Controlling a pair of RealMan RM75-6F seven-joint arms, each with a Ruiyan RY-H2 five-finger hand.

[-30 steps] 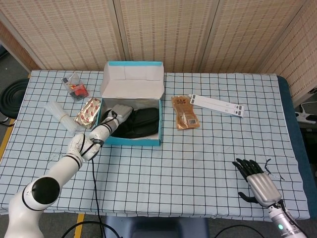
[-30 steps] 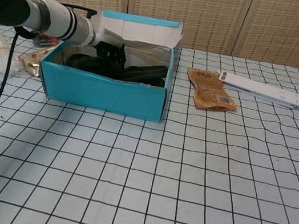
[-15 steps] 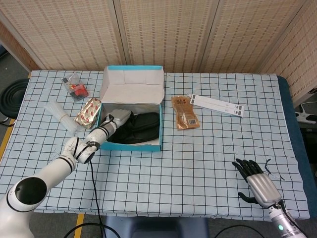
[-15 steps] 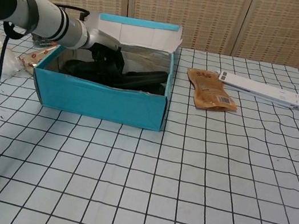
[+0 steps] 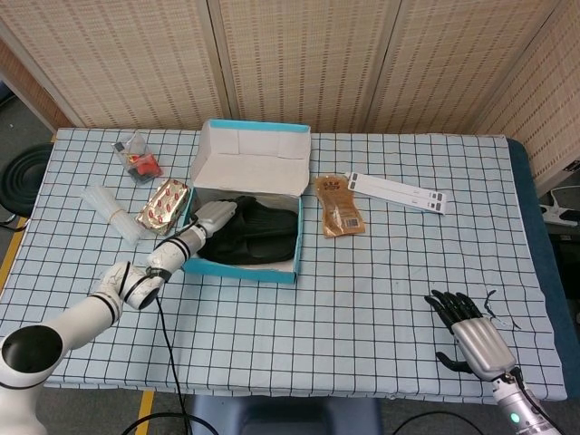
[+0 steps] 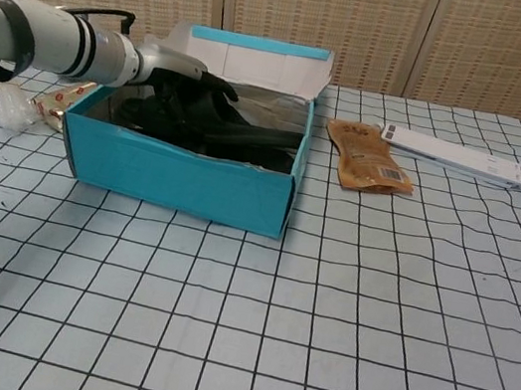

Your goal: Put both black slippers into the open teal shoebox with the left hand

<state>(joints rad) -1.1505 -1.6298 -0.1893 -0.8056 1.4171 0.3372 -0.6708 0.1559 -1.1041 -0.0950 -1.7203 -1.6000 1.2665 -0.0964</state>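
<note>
Slippers [image 5: 258,231] lie inside the box [image 6: 177,180]; left hand [image 6: 185,81] reaches in, grip unclear. Withdrawing could drag the box.

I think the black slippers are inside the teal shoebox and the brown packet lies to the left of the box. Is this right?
Not quite. The black slippers are inside the teal shoebox, but the brown packet lies to the right of the box, as the head view shows.

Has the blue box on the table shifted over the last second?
Yes. The teal shoebox has turned and slid right, its far right corner now closer to the brown packet, with the left hand inside it.
</note>
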